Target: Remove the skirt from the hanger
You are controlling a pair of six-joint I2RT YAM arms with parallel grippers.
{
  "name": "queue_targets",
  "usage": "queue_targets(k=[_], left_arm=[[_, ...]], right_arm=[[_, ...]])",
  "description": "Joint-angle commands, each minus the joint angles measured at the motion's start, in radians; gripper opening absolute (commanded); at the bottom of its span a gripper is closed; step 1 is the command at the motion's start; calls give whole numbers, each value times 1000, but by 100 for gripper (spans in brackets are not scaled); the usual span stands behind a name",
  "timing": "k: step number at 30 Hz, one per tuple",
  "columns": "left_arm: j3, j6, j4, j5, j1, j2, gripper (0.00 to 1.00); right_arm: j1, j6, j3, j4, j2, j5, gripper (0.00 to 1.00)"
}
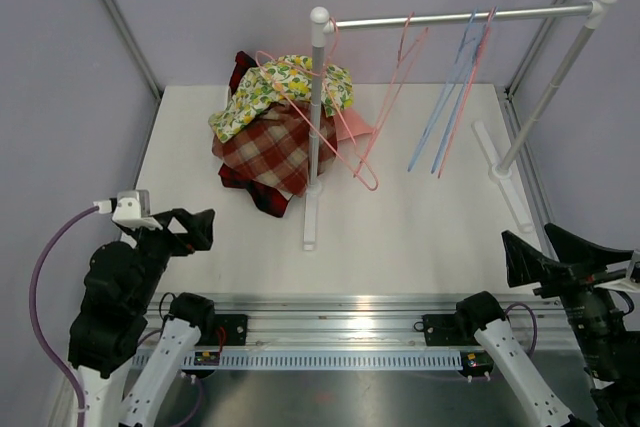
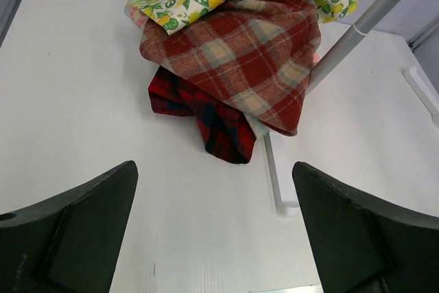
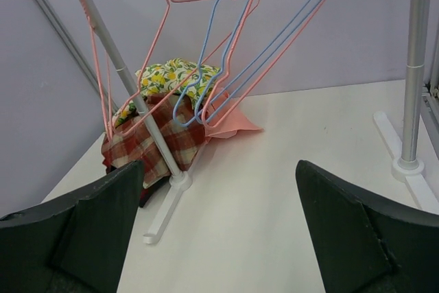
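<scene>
Our left gripper (image 2: 214,169) and right gripper (image 3: 219,166) gape empty; we judge the yellow lemon-print fabric skirt (image 1: 270,87) soft, light, best pinched at a loose edge.

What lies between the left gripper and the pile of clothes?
Only bare table, from the left gripper to the pile of clothes; the left wrist view shows it.

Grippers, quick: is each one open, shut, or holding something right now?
Left gripper: open, holding nothing.
Right gripper: open, holding nothing.
</scene>
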Motion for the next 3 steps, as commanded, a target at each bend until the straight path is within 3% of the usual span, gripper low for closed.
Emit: queue_targets(k=[1,3], left_arm=[[-18,0,66,38,-1,-7,99],[-27,-1,74,41,-1,-4,99]], right_arm=[[5,-2,8,51,2,-73,100],[3,-5,-3,57,-13,-91,100]])
